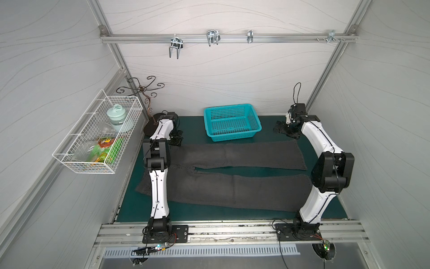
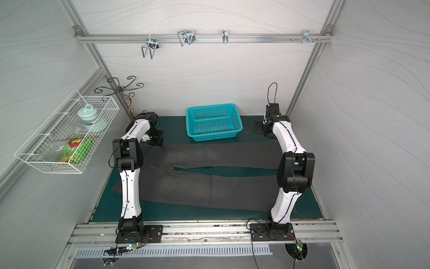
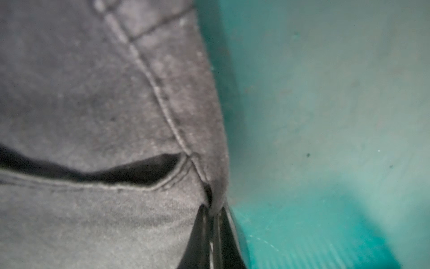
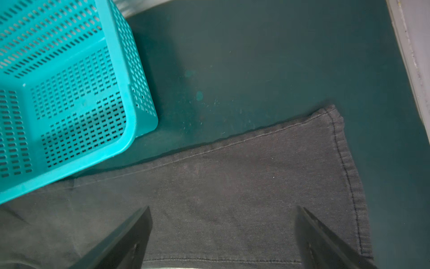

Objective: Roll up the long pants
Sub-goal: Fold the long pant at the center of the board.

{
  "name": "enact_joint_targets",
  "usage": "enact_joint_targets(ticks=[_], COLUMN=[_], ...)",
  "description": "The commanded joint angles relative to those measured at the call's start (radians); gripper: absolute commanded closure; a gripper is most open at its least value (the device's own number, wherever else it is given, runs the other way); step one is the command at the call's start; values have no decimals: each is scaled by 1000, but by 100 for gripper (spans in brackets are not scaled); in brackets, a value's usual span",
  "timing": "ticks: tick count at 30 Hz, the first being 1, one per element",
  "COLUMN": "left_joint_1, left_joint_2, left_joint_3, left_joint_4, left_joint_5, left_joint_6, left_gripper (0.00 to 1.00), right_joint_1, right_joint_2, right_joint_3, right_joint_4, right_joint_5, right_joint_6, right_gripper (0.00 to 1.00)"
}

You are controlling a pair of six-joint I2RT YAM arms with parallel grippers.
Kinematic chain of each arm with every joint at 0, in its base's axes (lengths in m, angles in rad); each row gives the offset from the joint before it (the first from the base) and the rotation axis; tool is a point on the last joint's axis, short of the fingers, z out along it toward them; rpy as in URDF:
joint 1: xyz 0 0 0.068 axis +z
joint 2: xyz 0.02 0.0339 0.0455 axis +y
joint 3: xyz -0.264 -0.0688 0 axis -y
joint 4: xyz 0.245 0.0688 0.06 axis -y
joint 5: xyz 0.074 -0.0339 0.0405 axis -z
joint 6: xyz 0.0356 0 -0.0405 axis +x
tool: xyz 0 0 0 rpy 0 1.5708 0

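Left fingers clamped together on far-left waist corner of long pants, spread flat across tabletop, legs rightward. Right fingers wide apart above far leg's hem.

The long pants lie flat on the counter, with the waist at the left and the leg ends at the right. One leg lies behind the other, with a narrow gap between them. The basket stands just behind the far leg. The left claw pinches the far waist corner. The right claw hangs over the far leg's end. A wire basket hangs on the left wall.
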Motion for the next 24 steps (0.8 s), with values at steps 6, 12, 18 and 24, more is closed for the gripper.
enact_joint_targets(ticks=[6, 12, 18, 24], left_joint_1=[-2, -3, -4, -9], left_joint_2=[53, 36, 5, -3], left_joint_3=[-24, -52, -96, -109], left_joint_4=[37, 43, 63, 72], left_joint_5=[-2, 3, 4, 13], left_joint_6=[11, 19, 30, 30], left_gripper=[100, 100, 100, 100], right_joint_1=[-88, -88, -74, -11], right_joint_2=[52, 103, 199, 351], right_joint_3=[21, 65, 153, 372], right_joint_4=[15, -37, -114, -235], right_joint_5=[-149, -110, 27, 215], right_joint_6=[97, 126, 183, 250], right_gripper=[1, 1, 1, 1])
